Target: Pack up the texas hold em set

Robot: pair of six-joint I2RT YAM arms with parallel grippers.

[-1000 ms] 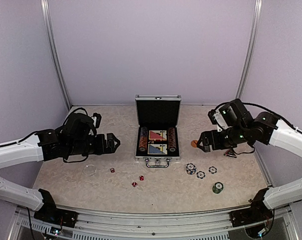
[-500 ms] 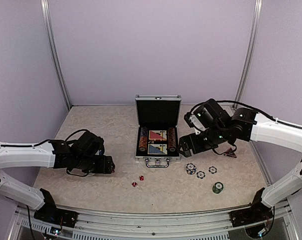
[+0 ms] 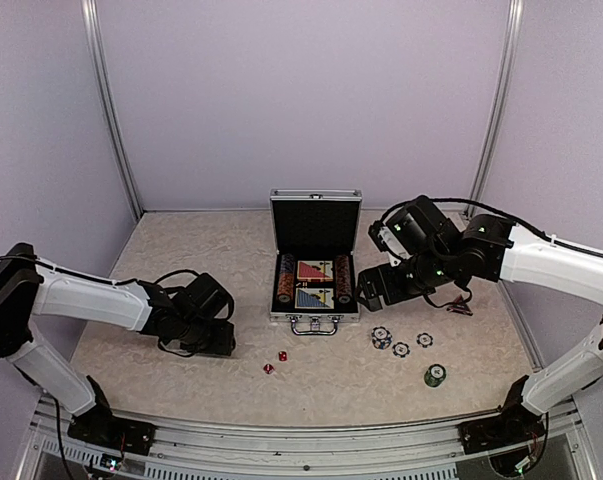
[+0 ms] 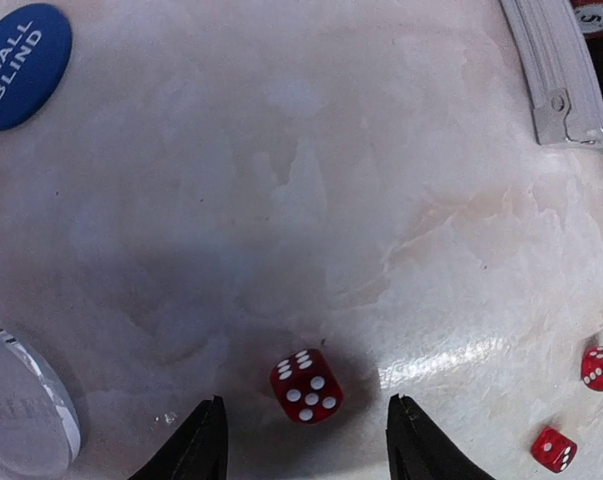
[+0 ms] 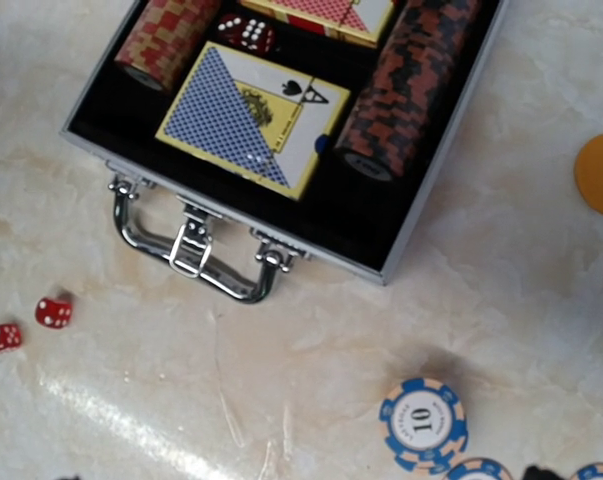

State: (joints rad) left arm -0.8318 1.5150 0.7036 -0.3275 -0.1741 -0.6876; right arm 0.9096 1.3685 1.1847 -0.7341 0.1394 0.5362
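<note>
The silver case [image 3: 315, 198] stands open at the middle of the table, with two card decks [image 5: 253, 121], chip rows [image 5: 409, 74] and two red dice [image 5: 246, 32] in its black lining. My left gripper [image 3: 224, 345] is low over the table, open, with a red die [image 4: 306, 385] lying between its fingertips [image 4: 207, 440]. My right gripper [image 3: 366, 296] hovers by the case's right front corner, open and empty. An orange round disc [image 5: 601, 175] lies right of the case. Loose blue chips [image 3: 381, 337] and a green chip stack [image 3: 435, 375] lie at the front right.
Two more red dice [image 3: 282, 355] lie in front of the case handle [image 5: 186, 250]. A blue "small blind" disc [image 4: 21, 50] and a clear disc [image 4: 21, 415] lie left of my left gripper. A small dark object [image 3: 459, 307] lies at the right.
My left gripper swung right and down over the leftmost die. My right gripper moved left to the case's side; the orange disc still lies on the table.
</note>
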